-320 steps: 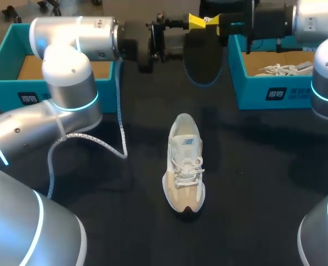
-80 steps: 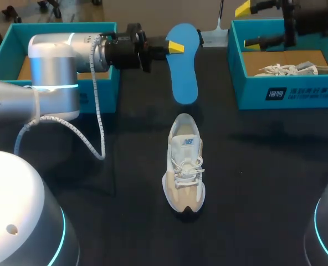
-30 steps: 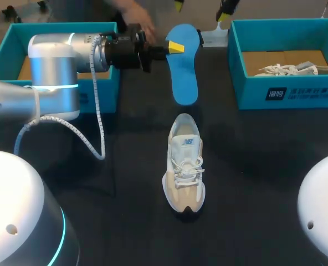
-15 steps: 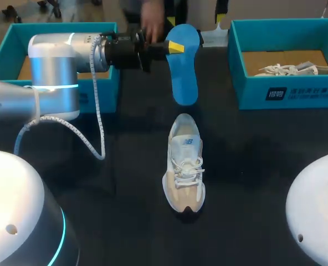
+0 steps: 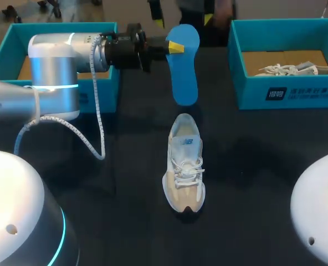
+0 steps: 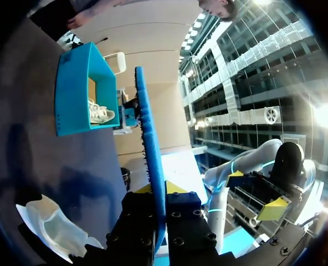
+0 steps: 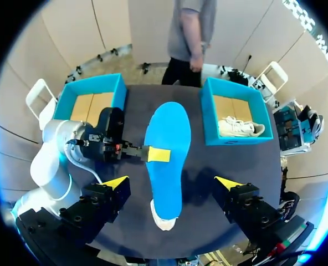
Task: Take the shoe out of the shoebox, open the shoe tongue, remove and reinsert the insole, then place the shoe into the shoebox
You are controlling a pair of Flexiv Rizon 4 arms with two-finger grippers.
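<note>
Left gripper (image 5: 175,47): clamped on the insole's side edge, one yellow tip on top; both ends are free for you to feed in.
Insole (image 5: 184,72): held off the table, just beyond the shoe's far end.
Shoe (image 5: 184,163): mid-table, upright, outside both boxes; reinsertion looks like your next step.
Right gripper (image 7: 172,182): fingers wide apart, empty, high over the table; free to steady the shoe.
Right box (image 5: 275,94): holds another shoe.

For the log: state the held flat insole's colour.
Bright blue insole, clearest in right wrist view.
</note>
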